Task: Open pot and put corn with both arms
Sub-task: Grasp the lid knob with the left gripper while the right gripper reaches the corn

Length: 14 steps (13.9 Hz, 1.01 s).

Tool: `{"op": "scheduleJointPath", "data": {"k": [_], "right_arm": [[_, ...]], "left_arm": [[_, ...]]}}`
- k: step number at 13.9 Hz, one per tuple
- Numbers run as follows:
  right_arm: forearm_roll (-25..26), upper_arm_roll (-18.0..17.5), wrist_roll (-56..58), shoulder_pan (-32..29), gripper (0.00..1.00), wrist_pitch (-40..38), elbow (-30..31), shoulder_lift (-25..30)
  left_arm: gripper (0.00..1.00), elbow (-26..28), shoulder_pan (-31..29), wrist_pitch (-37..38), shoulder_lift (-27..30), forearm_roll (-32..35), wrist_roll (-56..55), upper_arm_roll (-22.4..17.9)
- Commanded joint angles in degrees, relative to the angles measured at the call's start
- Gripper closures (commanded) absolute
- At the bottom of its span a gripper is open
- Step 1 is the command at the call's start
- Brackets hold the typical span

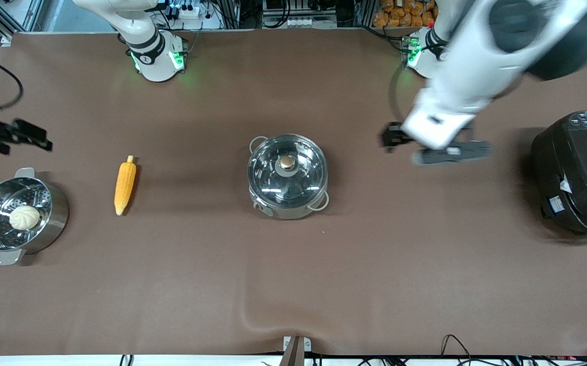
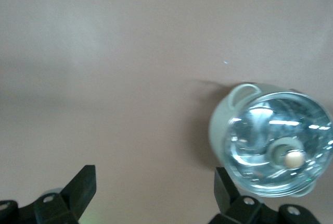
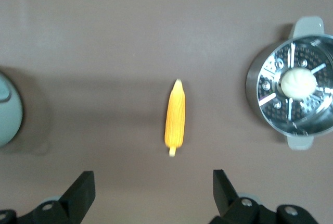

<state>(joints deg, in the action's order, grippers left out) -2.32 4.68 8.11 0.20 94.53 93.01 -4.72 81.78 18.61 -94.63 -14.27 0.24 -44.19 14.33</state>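
A: Starting at the pot (image 1: 287, 176): where is it, quick?

B: Mid-worktop (image 1: 293, 284), lid (image 1: 287, 170) on, bronze knob (image 1: 287, 162) dead centre. Nothing of mine is touching it. Two grey loop handles, one toward the bases, one toward the front camera.

A: Corn?

B: Corn (image 1: 125, 185) lies flat on the worktop, well apart from the pot, toward my right arm's end, pale stem tip pointing toward the bases. Untouched.

A: Claws?

B: Left claw (image 1: 428, 147) hangs over bare worktop between the pot and the black rice cooker (image 1: 580, 173), spread wide, holding nothing; its wrist view has the lid off to one side, not between the fingers. Right claw (image 1: 16, 136) is over the worktop's edge at my right arm's end, to one side of the steamer pot (image 1: 19, 216) with the bun (image 1: 24, 217) in it; also wide, also holding nothing, with the corn between its fingers in the wrist view but far below.

A: Step?

B: Approach, I'd say. Nothing done yet: lid on, corn down.

A: Next?

B: Likely my left claw has to centre over the knob, drop, and pinch it; it's small and round, so alignment matters. Right claw needs to come over the corn and close across its narrow width.
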Motion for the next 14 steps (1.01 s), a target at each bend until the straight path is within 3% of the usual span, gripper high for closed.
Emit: {"op": "scheduleJointPath", "data": {"k": [1,4,9,12,14], "right_arm": [[0.3,-0.5,-0.5,-0.7,0.00,10.7,10.7,0.2],[0.3,-0.5,-0.3,-0.4,0.00,17.1,18.5,0.1],[0.3,-0.5,-0.2,0.0,0.00,21.9,25.3,-2.4],[3.5,-0.5,0.2,-0.1,0.00,29.4,27.7,-7.1],[3.7,-0.5,0.2,-0.5,0.00,42.8,34.3,-9.9]], "left_arm": [[0.00,-5.2,6.2,-2.6,-6.5,-0.9,-11.1,-0.9],[0.00,-5.8,11.3,-6.7,-10.9,-0.8,-18.4,-1.1],[0.00,-6.8,17.9,-10.5,-16.0,2.2,-29.8,-1.8],[0.00,-10.0,22.5,-12.2,-20.3,2.6,-33.7,-6.0],[0.00,-12.0,27.0,-12.3,-22.6,2.5,-33.9,-10.9]]}}
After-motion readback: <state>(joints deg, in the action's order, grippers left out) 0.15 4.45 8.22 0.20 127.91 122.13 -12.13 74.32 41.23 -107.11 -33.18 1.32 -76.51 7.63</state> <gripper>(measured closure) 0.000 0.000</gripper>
